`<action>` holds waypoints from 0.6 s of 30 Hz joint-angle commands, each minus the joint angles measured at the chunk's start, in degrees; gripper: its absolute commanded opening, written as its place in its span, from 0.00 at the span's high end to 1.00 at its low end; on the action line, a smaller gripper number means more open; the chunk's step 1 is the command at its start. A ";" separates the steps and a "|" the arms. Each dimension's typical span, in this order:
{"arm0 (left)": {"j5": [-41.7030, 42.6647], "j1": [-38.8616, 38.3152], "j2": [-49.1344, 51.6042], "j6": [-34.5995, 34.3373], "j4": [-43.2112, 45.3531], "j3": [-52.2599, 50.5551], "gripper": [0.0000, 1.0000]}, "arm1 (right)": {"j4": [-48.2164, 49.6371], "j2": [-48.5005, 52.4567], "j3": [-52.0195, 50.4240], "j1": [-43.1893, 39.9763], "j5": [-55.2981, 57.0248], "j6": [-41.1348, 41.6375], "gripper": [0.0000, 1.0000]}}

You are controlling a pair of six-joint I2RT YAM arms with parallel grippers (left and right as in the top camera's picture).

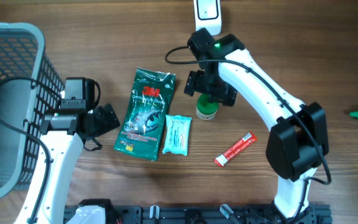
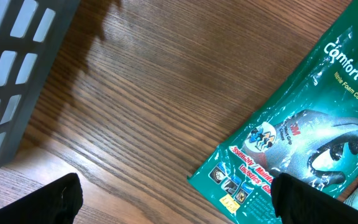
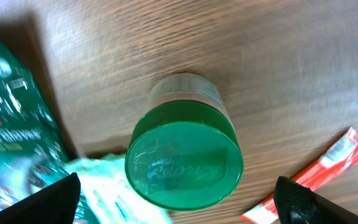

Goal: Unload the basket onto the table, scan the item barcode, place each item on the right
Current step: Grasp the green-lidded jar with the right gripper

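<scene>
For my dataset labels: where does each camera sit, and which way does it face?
Overhead: above the table, facing straight down; shows left arm and right arm.
Left wrist: on left arm, facing down at glove pack; left fingers at bottom corners.
Right wrist: on right arm, facing down onto green-lidded jar; right fingers at bottom corners.
Shared: glove pack, in all three.

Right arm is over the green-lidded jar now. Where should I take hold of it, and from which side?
Come straight down from above and close on the round sides just under the green lid. The jar stands upright, lid facing the open right gripper, whose fingers straddle it. Mind the pale packet lying close beside one finger.
</scene>
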 commanded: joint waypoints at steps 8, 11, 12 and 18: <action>0.28 0.35 -0.50 1.11 0.00 -0.37 0.00 | 8.13 -0.20 -9.62 -0.46 1.46 23.39 0.00; 0.28 0.35 -0.50 1.11 0.00 -0.37 0.00 | 13.92 0.02 -14.21 -0.85 0.81 23.28 0.00; 0.28 0.35 -0.50 1.14 0.00 -0.37 0.00 | 15.34 0.13 -15.19 -0.85 0.81 22.64 0.00; 0.28 0.35 -0.50 1.14 0.00 -0.37 0.00 | 19.30 2.64 -16.68 -0.85 1.07 20.41 0.07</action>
